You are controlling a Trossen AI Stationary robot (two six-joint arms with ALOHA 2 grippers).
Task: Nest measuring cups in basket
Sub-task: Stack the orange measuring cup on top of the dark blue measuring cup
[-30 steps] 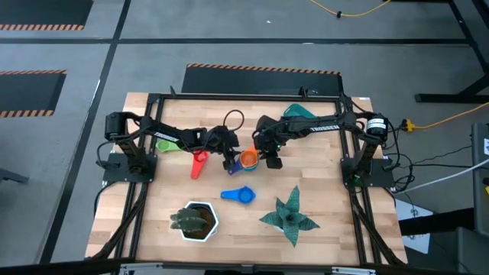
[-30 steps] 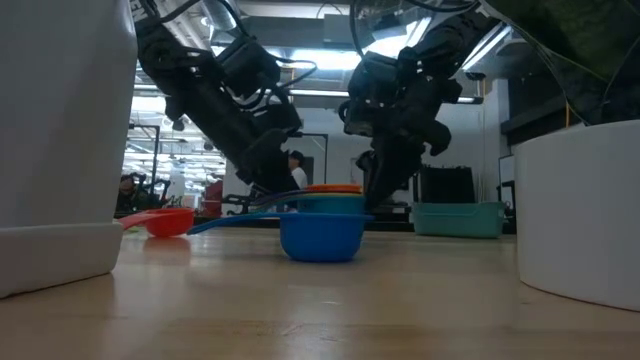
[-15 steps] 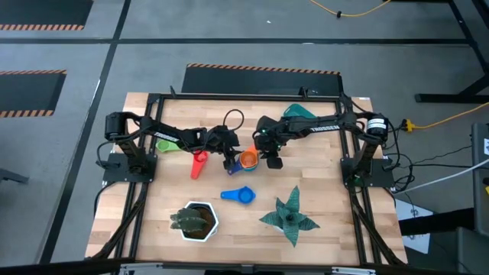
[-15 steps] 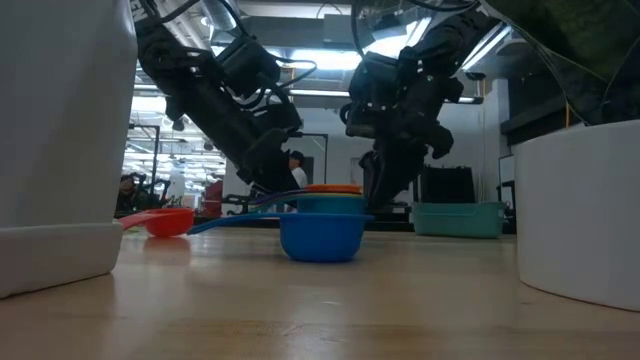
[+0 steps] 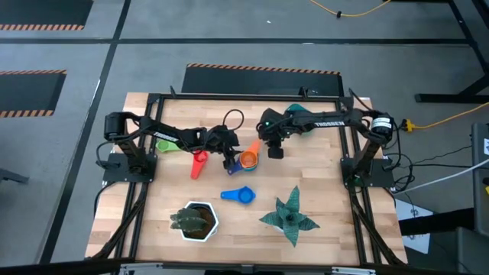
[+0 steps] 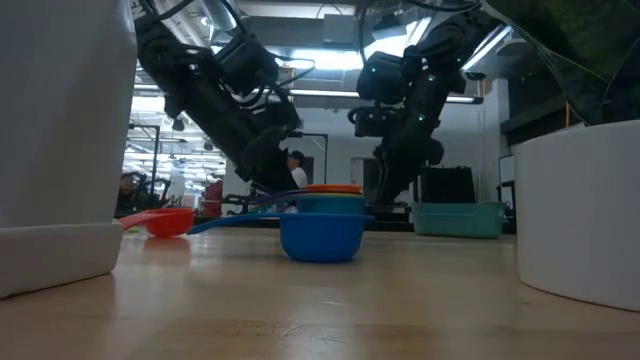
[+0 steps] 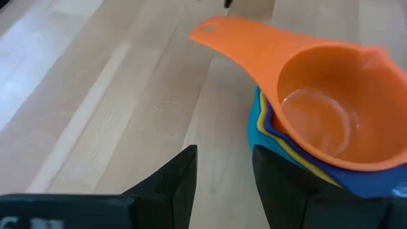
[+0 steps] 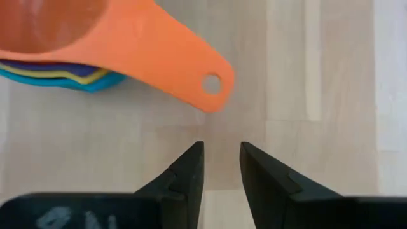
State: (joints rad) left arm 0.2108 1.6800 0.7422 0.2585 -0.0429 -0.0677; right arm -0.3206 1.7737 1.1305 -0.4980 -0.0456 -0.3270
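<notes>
A nested stack of measuring cups point(image 5: 248, 159) stands mid-table with the orange cup point(image 7: 324, 121) on top; dark blue, yellow and light blue rims show beneath it. The orange handle point(image 8: 191, 70) points toward the far right. My left gripper point(image 5: 229, 162) is open just left of the stack point(image 7: 224, 181). My right gripper point(image 5: 275, 151) is open above the table beyond the handle's tip point(image 8: 221, 165). Single cups rest on the table: red point(image 5: 199, 163), green point(image 5: 163, 144), blue point(image 5: 240, 195). The teal basket point(image 5: 299, 111) sits at the far edge, partly under my right arm.
A white hexagonal pot with a dark plant point(image 5: 195, 221) and a green star-shaped plant point(image 5: 289, 218) stand near the table's near edge. In the low view the blue cup point(image 6: 322, 235) sits in front of the stack. Bare wood lies between the stack and the basket point(image 6: 455, 217).
My right gripper has drawn back from the stack toward the far right and risen; the orange cup's handle now shows uncovered. The stack and my left gripper have stayed in place.
</notes>
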